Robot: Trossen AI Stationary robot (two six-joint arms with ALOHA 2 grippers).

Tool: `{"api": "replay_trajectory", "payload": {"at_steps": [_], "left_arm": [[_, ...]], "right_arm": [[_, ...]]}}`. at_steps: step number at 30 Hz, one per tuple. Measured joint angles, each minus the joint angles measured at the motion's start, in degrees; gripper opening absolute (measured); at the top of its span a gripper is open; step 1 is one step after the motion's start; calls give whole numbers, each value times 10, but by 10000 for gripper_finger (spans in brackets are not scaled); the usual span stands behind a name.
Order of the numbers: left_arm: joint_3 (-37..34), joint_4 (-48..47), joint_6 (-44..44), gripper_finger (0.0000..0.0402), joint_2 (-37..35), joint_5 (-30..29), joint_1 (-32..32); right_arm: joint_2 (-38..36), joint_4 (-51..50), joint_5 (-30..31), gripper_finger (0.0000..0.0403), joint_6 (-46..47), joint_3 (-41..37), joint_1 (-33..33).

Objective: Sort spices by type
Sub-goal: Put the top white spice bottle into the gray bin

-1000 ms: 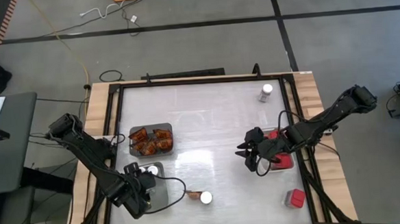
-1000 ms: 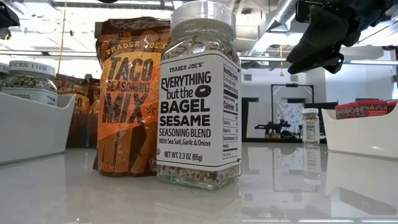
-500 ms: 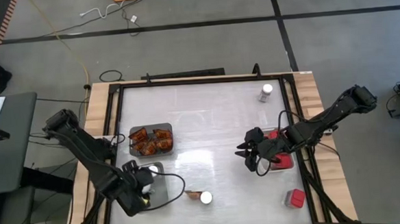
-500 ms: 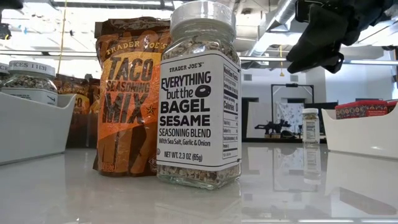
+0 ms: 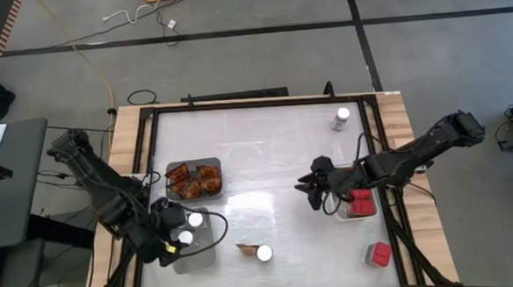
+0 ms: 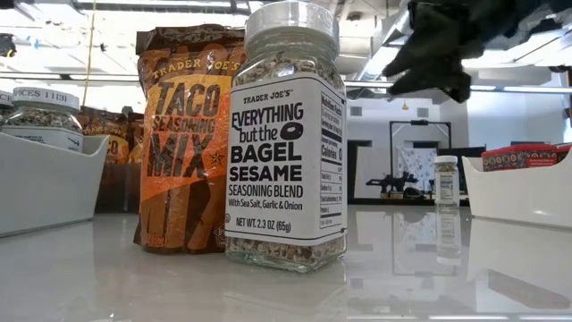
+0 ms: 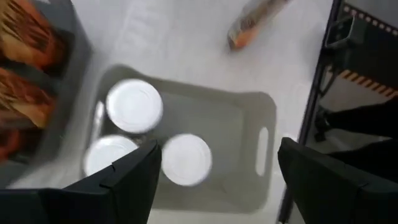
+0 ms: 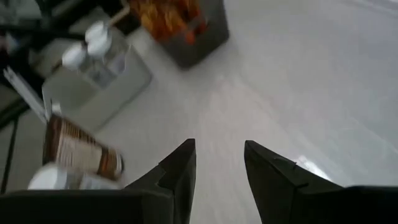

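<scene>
Dark left tool [image 7: 214, 177] gapes empty over white-lidded jars [image 7: 186, 160]; right tool [image 8: 219, 163] half-open, empty.

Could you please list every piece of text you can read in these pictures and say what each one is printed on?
"TRADER JOE'S TACO SEASONING MIX": orange packet.
"TRADER JOE'S EVERYTHING but the BAGEL SESAME SEASONING BLEND With Sea Salt, Garlic & Onion NET WT. 2.3 OZ (65g)": front jar.
Its side panel, the far jar and the red boxes: too small to read.

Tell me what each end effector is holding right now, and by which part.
Nothing is held. The left end effector hangs open above the white-lidded round jars in the pale grey plastic tray; the right end effector is empty over bare table.
</scene>
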Motion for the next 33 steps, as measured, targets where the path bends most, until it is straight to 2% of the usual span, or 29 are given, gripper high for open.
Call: {"api": "replay_trajectory", "payload": {"at_steps": [5, 9, 12, 15, 19, 22, 27, 33], "left_arm": [[-32, 13, 16, 310, -31, -40, 7], [-98, 105, 90, 310, -78, -41, 29], [-156, 185, 150, 310, -118, -38, 56], [-203, 227, 182, 310, -155, -28, 84], [-240, 246, 213, 310, -195, 13, 123], [-250, 246, 244, 310, -223, 20, 145], [-254, 221, 308, 310, -285, 21, 188], [-254, 188, 387, 309, -362, 21, 229]], "right_arm": [[0, 30, -8, 194, -46, 20, -35], [0, 17, -16, 238, -95, 63, -62], [0, -34, -17, 269, -121, 108, -84], [0, -151, -19, 293, -114, 161, -118], [0, -346, -19, 313, 2, 221, -193], [0, -460, -18, 319, 96, 242, -262], [0, -530, -18, 315, 187, 243, -356], [0, -542, -19, 312, 244, 243, -412]]}}
